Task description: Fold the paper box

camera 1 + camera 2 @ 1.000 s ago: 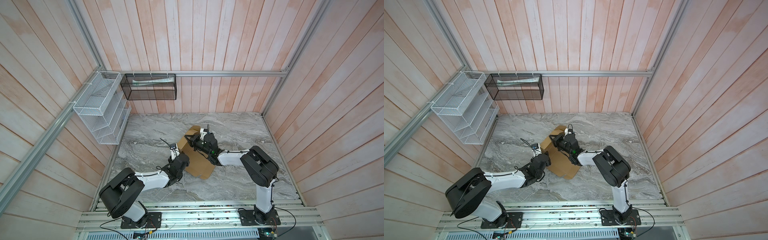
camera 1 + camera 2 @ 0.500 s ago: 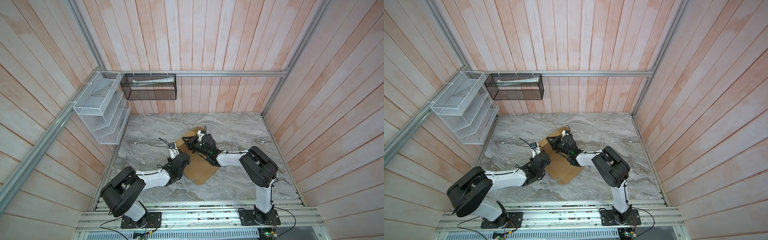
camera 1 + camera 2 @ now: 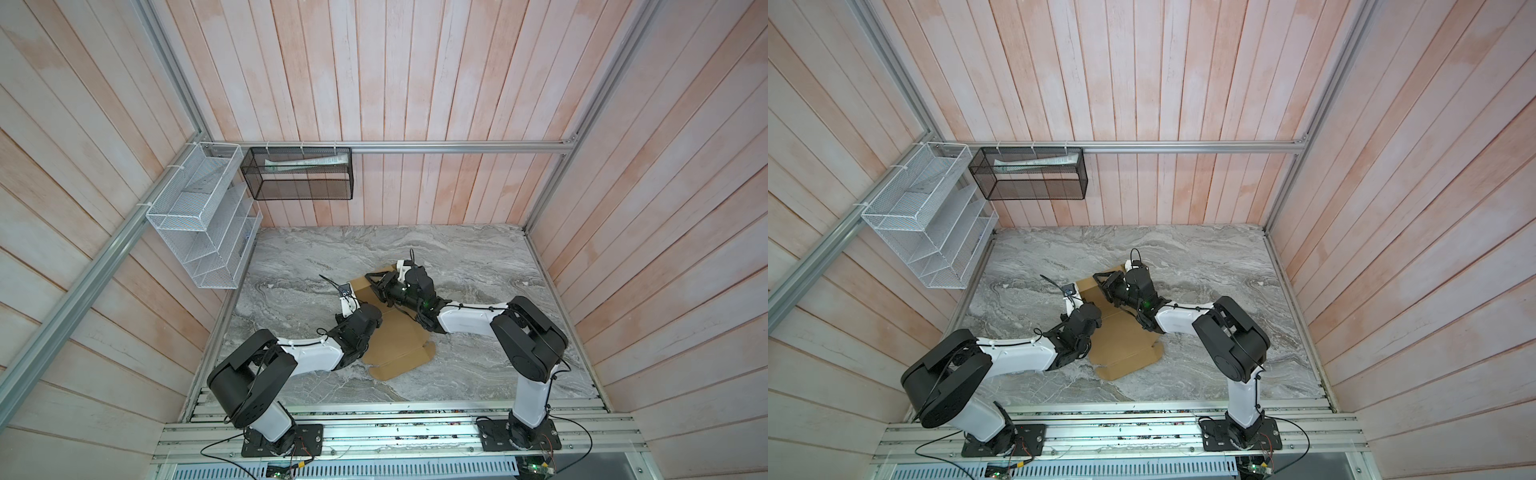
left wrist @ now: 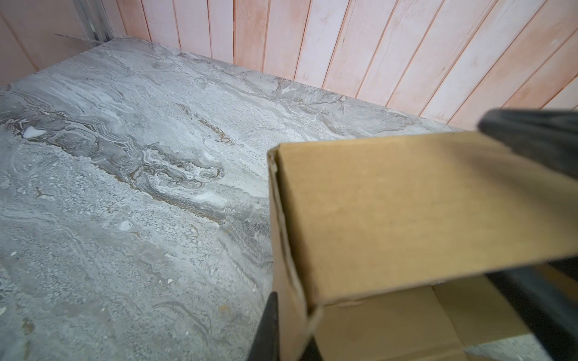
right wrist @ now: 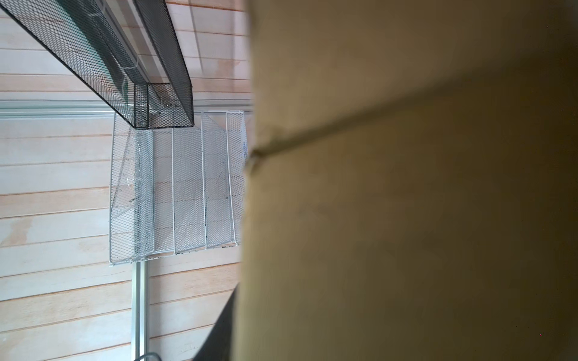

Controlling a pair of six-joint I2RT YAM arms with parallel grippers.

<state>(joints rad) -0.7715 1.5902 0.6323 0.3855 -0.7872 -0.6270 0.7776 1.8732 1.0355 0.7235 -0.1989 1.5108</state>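
Note:
The paper box (image 3: 399, 340) (image 3: 1121, 345) is a brown cardboard sheet lying mostly flat on the marble table (image 3: 478, 270), with its far-left end folded up. My left gripper (image 3: 358, 311) (image 3: 1079, 308) is at that raised end. In the left wrist view it (image 4: 291, 340) is shut on an upright wall of the paper box (image 4: 406, 212), one finger on each side. My right gripper (image 3: 376, 284) (image 3: 1104, 284) is over the far end, its jaws apart around a folded flap. In the right wrist view cardboard (image 5: 406, 203) hides all but one finger (image 5: 219, 331).
A white wire rack (image 3: 199, 216) hangs on the left wall and a black mesh basket (image 3: 297, 174) on the back wall, both above the table. Wooden walls close the table in on three sides. Both arms lie low across the front half.
The left jaws have shut on the box wall and the right jaws have opened. The cardboard has settled flatter and now reaches a little further toward the front.

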